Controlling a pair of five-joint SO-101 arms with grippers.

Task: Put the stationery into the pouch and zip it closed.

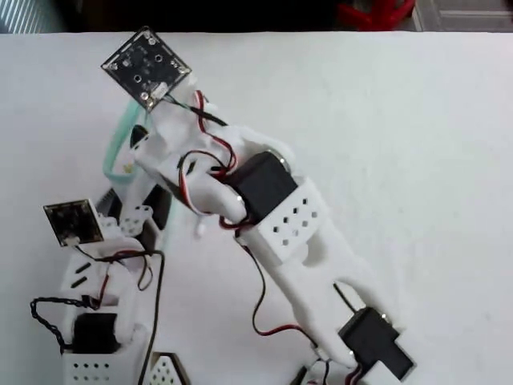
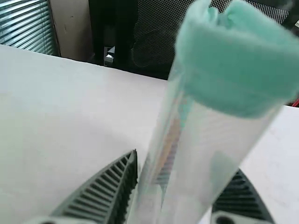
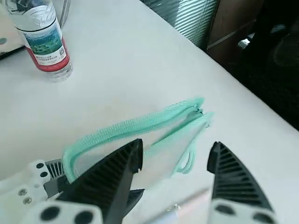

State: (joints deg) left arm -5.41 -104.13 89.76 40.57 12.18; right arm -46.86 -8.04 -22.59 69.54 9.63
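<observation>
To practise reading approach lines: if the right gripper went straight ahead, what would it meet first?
The right gripper, jaws open, points at the pouch; it would likely meet its green zip edge first, though depth is unclear.

Clear pouch with mint-green zipper trim, zip open, propped on edge, coloured stationery faintly visible inside

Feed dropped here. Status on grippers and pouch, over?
Left gripper shut on pouch. Right gripper open, hovering over pouch's zip edge. Bottle stands well apart, not in the way.
</observation>
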